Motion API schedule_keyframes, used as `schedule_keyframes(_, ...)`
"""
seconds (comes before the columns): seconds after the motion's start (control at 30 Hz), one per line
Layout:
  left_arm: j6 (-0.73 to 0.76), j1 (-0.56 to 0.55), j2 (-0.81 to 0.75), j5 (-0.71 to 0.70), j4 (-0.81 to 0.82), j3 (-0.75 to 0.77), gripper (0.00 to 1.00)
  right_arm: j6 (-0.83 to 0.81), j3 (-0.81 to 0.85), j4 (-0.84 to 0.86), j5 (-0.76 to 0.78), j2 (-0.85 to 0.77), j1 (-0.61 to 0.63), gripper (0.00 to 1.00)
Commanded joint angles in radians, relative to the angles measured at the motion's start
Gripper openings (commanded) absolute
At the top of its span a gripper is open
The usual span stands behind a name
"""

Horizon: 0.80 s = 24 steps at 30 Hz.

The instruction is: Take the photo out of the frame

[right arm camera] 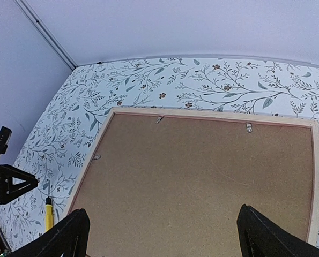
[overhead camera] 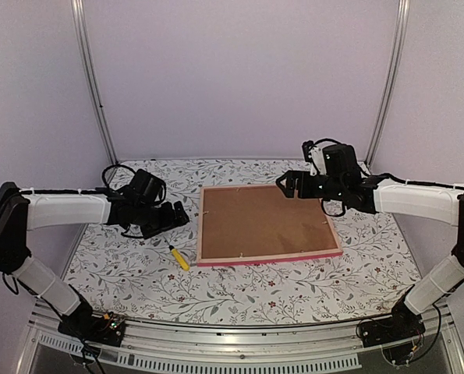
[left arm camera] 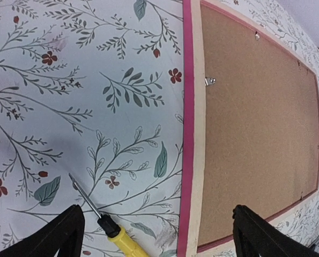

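Note:
The frame lies face down in the middle of the table, its pink edge and pale wood rim around a brown backing board. The photo is hidden under that board. My left gripper hovers open just left of the frame; in its wrist view the frame's pink edge runs between the open fingers of the left gripper. My right gripper hangs open above the frame's far right corner. The right wrist view looks down on the backing board, with the right gripper holding nothing.
A yellow-handled screwdriver lies on the floral tablecloth left of the frame's near corner, close to my left fingers. Small metal tabs hold the board along the rim. White walls and metal posts enclose the table.

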Motion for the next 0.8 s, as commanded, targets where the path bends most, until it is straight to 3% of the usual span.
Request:
schedule_keyframes(0.0, -0.134, -0.067, -0.038, -0.124, -0.049, -0.029, 0.97, -0.014, 0.001, 0.046, -0.042, 0.011, 0.009, 0.99)
schedule_keyframes(0.17, -0.186, -0.078, -0.016, -0.161, -0.075, -0.027, 0.95, -0.029, 0.013, 0.048, -0.054, 0.021, 0.009, 0.99)
schedule_keyframes(0.37, -0.065, -0.051, 0.046, -0.229, -0.174, 0.063, 0.91, -0.029, 0.022, 0.047, -0.072, 0.016, 0.009, 0.99)
schedule_keyframes(0.63, -0.029, -0.046, 0.101, -0.172, -0.249, 0.129, 0.87, -0.020, -0.013, 0.039, -0.114, -0.023, 0.009, 0.99)
schedule_keyframes(0.77, -0.072, -0.004, 0.110, -0.126, -0.211, 0.127, 0.84, -0.027, -0.016, 0.016, -0.130, -0.021, 0.008, 0.99)
